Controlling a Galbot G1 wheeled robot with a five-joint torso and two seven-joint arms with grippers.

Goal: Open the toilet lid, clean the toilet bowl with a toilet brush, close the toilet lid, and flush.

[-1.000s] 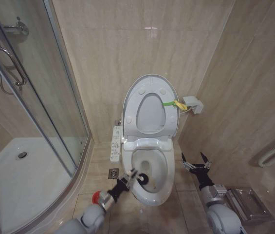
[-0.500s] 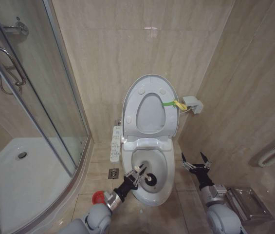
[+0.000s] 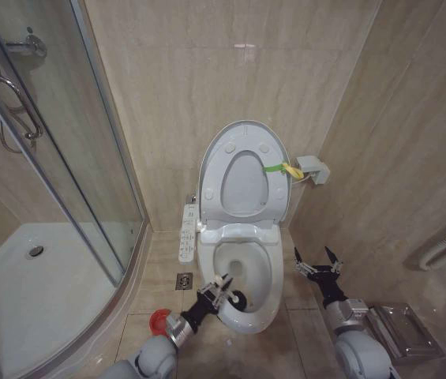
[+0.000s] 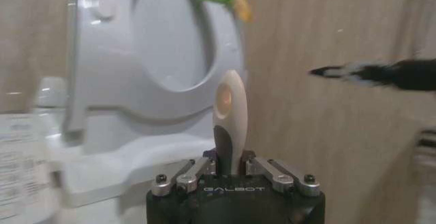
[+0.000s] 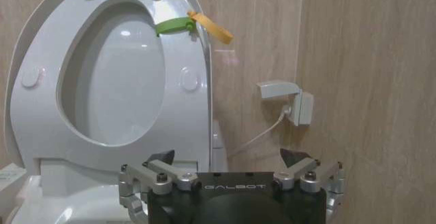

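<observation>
**Brush in bowl, left pincer clamped on handle**

Landmark: toilet bowl [image 3: 264, 314]. Toilet lid [image 3: 242, 174] stands upright behind it with the seat raised too, yellow-green strap [image 3: 282, 168] at the lid's right edge. Left pincer [image 3: 216, 290] sits at the bowl's front-left rim, closed on the pale handle of the toilet brush [image 3: 234, 299]; black head is down inside the bowl near the front. The left wrist view shows the handle tip sticking up between the fingers. Right pincer [image 3: 317, 263] hangs beside the bowl's right side, fingers spread apart, holding nothing.

Judgement: brush is light, the handle stiff and smooth, likely slick when wet, so grip mid-handle. Bristles give. Lid is light plastic and hinged; best taken by the strap.
</observation>
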